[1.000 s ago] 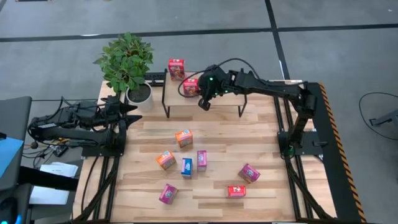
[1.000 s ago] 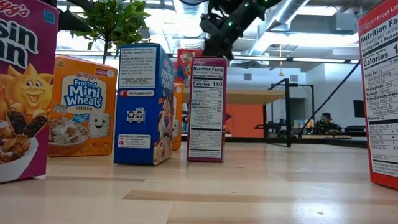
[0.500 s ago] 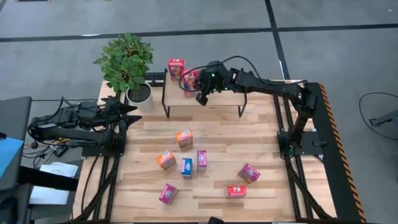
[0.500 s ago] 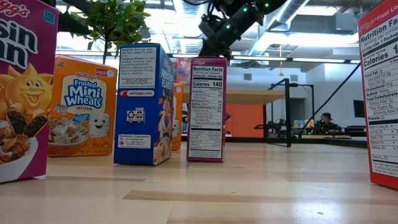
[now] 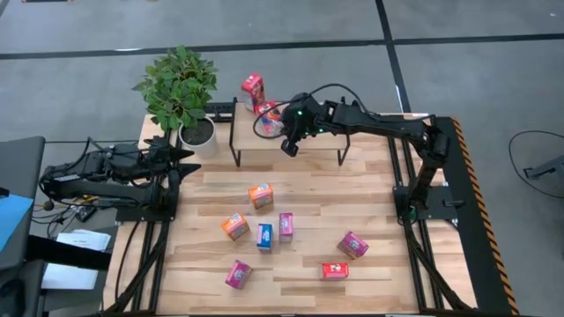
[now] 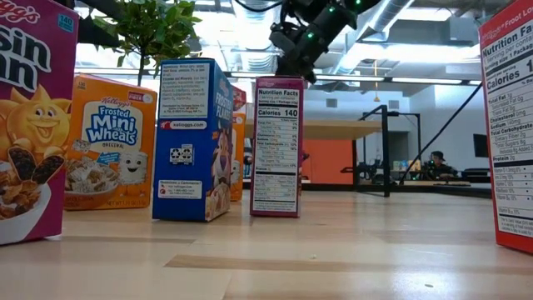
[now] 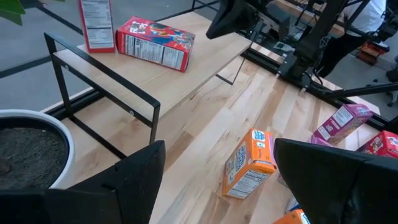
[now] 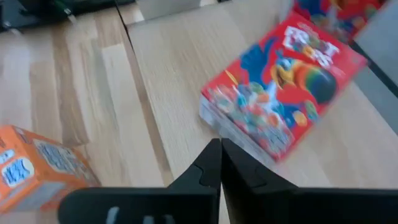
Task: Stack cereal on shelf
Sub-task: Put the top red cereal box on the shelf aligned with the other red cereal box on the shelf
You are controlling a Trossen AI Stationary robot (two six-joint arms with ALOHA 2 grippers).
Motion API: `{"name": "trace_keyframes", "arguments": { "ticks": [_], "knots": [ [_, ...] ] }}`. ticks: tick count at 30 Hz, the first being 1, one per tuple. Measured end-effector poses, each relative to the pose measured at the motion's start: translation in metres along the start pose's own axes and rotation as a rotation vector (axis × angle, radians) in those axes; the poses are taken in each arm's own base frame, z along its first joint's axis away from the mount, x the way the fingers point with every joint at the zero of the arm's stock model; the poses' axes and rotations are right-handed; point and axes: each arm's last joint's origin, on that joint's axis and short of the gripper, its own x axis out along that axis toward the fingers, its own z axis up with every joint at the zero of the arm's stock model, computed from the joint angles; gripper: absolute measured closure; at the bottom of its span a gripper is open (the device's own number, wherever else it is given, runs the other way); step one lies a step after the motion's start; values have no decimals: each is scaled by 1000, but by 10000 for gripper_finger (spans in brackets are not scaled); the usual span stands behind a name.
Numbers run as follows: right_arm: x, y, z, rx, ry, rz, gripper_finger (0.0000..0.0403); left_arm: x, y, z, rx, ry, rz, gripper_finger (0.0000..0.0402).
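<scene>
High view shows you the right hand (image 5: pixel 288 146) hanging over the shelf (image 5: pixel 308 137), at the middle of the board toward its front edge. Your right wrist view shows its two fingers (image 8: pixel 211 163) pressed together with nothing between them, tips over bare wood just short of a red cereal box (image 8: pixel 283 84) lying flat on the shelf. That same box (image 5: pixel 270 111) sits just beyond the hand, on the board's back left part. A second red box (image 5: pixel 253 86) stands tilted at the shelf's far left corner; from the left wrist view it (image 7: pixel 96 23) is just beside the flat one (image 7: pixel 155 43), and you cannot tell whether they touch.

On the table (image 5: pixel 379 264) in front of the shelf lie seven more boxes: an orange one (image 5: pixel 260 195) nearest the shelf, another orange (image 5: pixel 234 226), a blue one (image 5: pixel 264 236) and a magenta one (image 5: pixel 285 226) close together, then a magenta box (image 5: pixel 238 274), a red box (image 5: pixel 335 270) and a magenta box (image 5: pixel 352 245) toward the front.

Your left hand (image 5: pixel 188 155) waits at the table's left edge beside the potted plant (image 5: pixel 181 91), its fingers (image 7: pixel 144 163) spread wide and empty.
</scene>
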Motion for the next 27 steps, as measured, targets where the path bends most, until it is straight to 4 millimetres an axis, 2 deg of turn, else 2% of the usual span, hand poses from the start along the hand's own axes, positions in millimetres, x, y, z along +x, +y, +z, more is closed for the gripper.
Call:
{"name": "trace_keyframes", "arguments": {
  "ticks": [7, 10, 13, 17, 22, 25, 27],
  "knots": [
    [-3, 0, 0, 9, 14, -3, 364, 0, 0, 0, 0, 0, 0, 111],
    [-8, 0, 8, -34, -18, -4, 355, 0, 0, 0, -11, 0, 0, 111],
    [-17, -4, 20, -84, -64, -14, 330, 0, 0, 0, -14, 0, 0, 111],
    [-33, -25, 39, -106, -141, -61, 275, 0, 0, 1, -33, -11, 17, 111],
    [-40, -63, 42, -61, -164, -81, 179, 0, 2, 3, -122, -67, 78, 111],
    [-33, -83, 37, -10, -152, -40, 132, 0, 2, 6, -172, -113, 111, 111],
    [-22, -93, 31, 14, -125, 11, 118, 0, 3, 6, -190, -131, 143, 111]
  ]
}}
